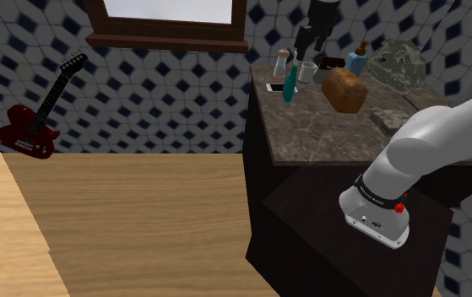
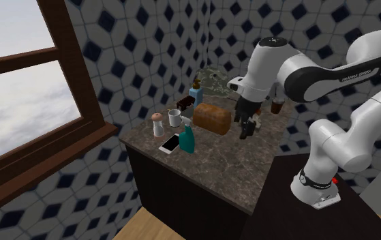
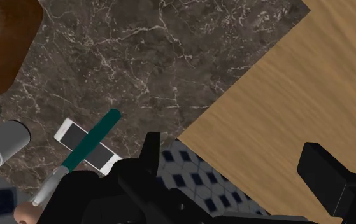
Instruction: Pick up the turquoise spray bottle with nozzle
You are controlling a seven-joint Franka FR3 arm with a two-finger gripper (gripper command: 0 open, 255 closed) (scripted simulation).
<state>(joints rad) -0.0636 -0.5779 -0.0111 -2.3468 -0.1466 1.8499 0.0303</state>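
Not yet picked up, the turquoise spray bottle (image 2: 187, 140) is seen standing by the phone (image 2: 170, 144) on the counter (image 2: 230, 163), while the gripper (image 2: 249, 129) is held spread apart and empty, off to the second exterior view's right.

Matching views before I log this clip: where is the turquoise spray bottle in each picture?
Shoulder view: the spray bottle stands near the countertop's far left corner, just right of the white phone.
Second exterior view: the bottle stands upright near the countertop's left edge, just right of the phone.
Wrist view: seen from above, crossing the phone.
Shared landmark: the white phone beside it.
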